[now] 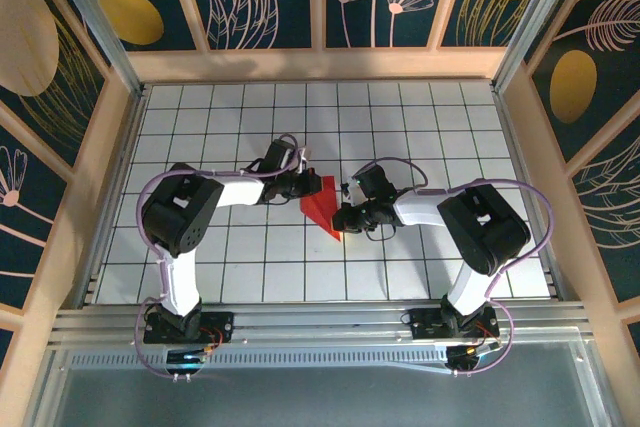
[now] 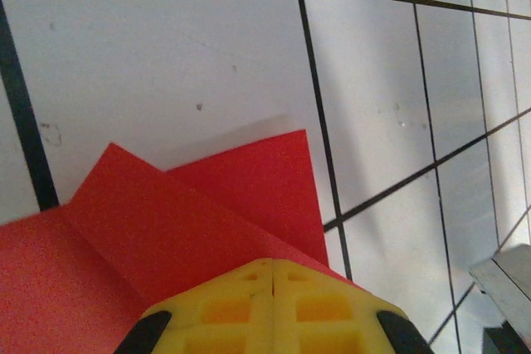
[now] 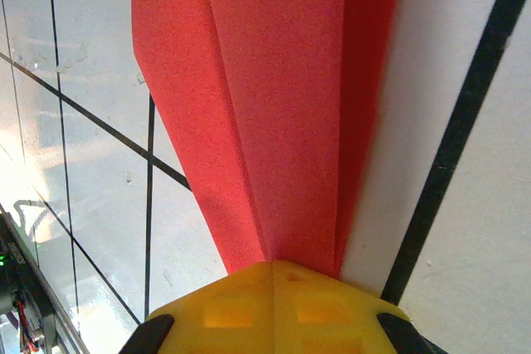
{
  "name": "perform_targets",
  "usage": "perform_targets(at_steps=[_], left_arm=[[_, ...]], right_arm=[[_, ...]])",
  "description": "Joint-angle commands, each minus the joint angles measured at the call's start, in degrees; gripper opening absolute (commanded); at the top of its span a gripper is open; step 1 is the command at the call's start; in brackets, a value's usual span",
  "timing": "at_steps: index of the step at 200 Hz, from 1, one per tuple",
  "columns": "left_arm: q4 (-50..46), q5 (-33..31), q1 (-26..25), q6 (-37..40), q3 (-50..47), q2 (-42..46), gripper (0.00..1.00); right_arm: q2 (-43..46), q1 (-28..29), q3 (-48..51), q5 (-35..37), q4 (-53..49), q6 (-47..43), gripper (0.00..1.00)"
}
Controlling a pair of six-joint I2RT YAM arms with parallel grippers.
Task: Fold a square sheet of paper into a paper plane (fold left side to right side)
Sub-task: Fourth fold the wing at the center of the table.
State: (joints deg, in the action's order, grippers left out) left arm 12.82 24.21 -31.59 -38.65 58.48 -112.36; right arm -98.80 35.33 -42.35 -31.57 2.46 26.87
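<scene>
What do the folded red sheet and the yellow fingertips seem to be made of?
Red sheet: thin paper, matte and slightly grainy, with sharp creases. Yellow pincer fingers: probably moulded plastic, smooth, with recessed pockets.

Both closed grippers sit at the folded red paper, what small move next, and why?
Probably slide the shut right gripper along the red paper, firming its crease: that gripper rests at the pointed end while the left gripper pins the wider end.

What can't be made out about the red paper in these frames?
Top external: the red paper is too small to read its creases; the left gripper and right gripper cover parts of it.
Left wrist: the paper runs off the left and bottom edges.
Right wrist: shut yellow fingers hide whether it is pinched or pressed.
</scene>
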Motion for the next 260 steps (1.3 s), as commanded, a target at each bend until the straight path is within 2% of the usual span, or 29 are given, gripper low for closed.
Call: perform_targets(at_steps=[1,39,96,179,260], left_arm=[[-2.9,-2.5,0.2,1.5,2.1,-2.0,0.03],[-6.6,-5.3,0.2,2.1,2.2,-3.0,0.03],[-5.4,-6.3,0.2,1.3,-0.6,-3.2,0.01],[-5.5,-6.7,0.2,1.6,-0.7,-2.9,0.0],[-6.3,-7.6,0.2,1.6,-0.7,-2.5,0.0]], right_arm=[[-1.7,-0.6,1.5,4.1,-8.9,-0.9,0.0],[0.0,-0.8,0.3,3.1,-8.9,-0.5,0.0],[3.5,-1.0,-5.4,-4.9,-6.3,2.1,0.0],[-3.8,-1.9,-10.6,-2.5,-1.1,3.5,0.0],[-8.8,-1.8,-13.8,-1.8,-1.4,2.9,0.0]])
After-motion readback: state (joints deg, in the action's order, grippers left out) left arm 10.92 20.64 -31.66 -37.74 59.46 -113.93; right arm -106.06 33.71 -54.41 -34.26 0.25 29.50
